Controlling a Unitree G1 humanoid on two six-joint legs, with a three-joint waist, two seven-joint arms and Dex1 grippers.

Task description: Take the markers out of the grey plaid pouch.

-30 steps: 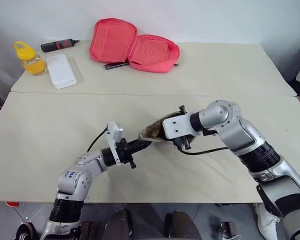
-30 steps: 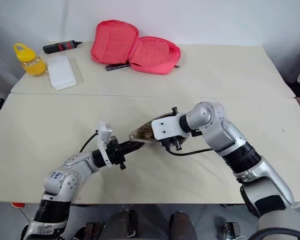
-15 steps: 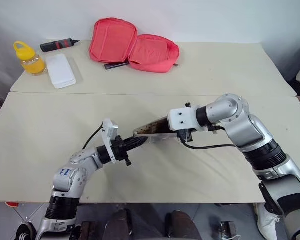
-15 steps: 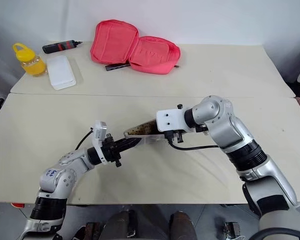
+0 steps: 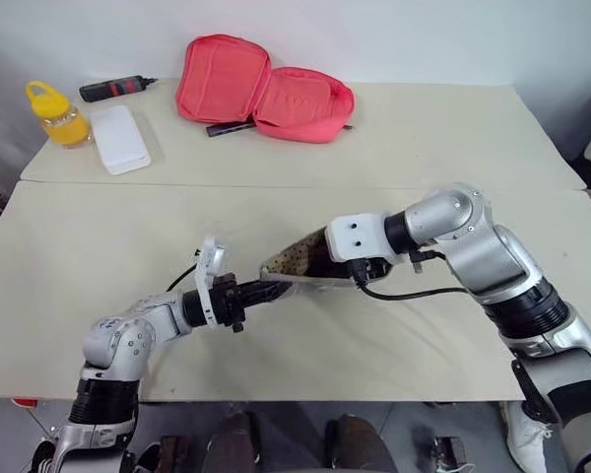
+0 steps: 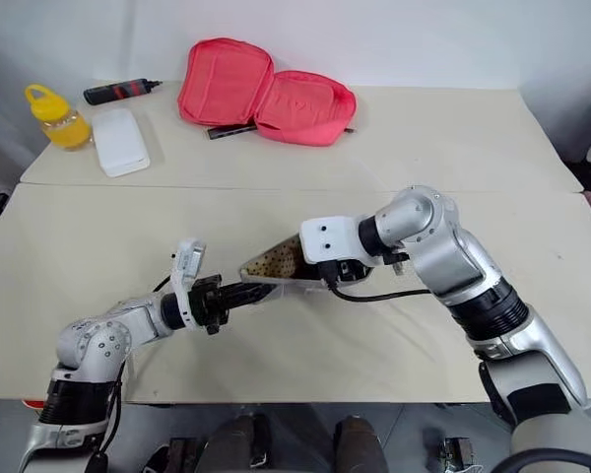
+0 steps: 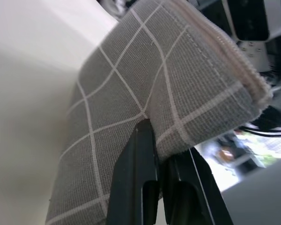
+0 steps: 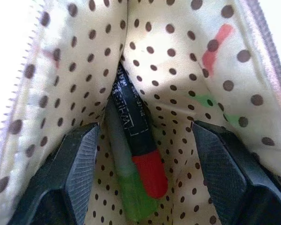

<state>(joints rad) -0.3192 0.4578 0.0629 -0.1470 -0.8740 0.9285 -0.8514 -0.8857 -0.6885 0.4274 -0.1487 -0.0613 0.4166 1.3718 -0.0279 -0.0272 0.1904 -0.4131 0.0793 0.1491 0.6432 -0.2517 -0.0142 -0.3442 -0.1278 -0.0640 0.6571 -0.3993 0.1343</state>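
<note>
Markers: two slim sticks, one dark with a red end (image 8: 139,154) and one pale green (image 8: 131,194), lying side by side deep in the dotted lining; neither out yet.
Pouch: flat grey plaid fabric pouch (image 5: 300,268) with thin white grid lines, at frame centre, lifted off the table and tilted, mouth toward the right.
Left gripper (image 5: 276,289): black fingers pressed together, clamped on the pouch's closed end at lower left of centre.
Right gripper (image 8: 145,176): fingers apart inside the pouch mouth, one on each side of the markers, touching neither.
Done: pouch raised and held open, markers in reach.
Left: gripping and drawing out both markers, then setting them on the beige table (image 5: 98,246).
Progress: early, judged under halfway.
</note>
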